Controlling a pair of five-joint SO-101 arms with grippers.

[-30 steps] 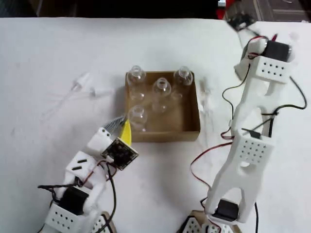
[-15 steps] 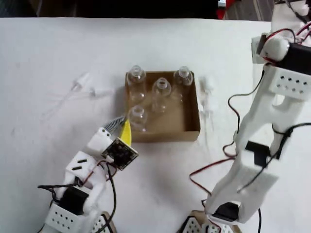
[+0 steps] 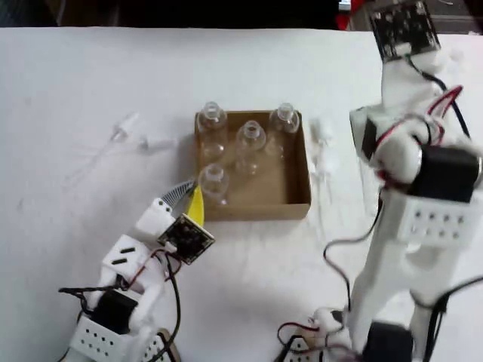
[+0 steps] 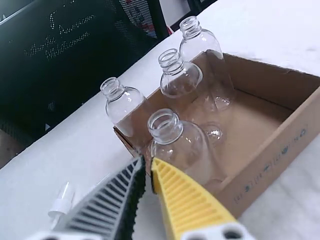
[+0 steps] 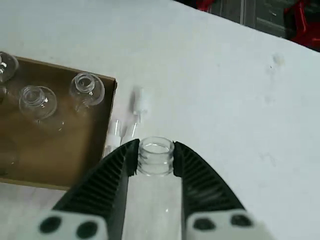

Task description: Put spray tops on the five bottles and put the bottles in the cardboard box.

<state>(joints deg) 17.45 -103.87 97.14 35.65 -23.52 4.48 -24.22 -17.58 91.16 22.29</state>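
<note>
Pinching the uncapped bottle (image 5: pixel 156 156) by its neck, right gripper (image 5: pixel 155 152) leaves the mouth free for a spray top (image 5: pixel 139 102) — left gripper (image 4: pixel 148 169), pressed together, idles at the cardboard box (image 3: pixel 296 197) corner.

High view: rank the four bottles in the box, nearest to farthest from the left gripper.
1. Near-left bottle, right beside the left gripper.
2-3. Far-left bottle and middle bottle: too close to call.
4. Far-right bottle, diagonally across.
</note>
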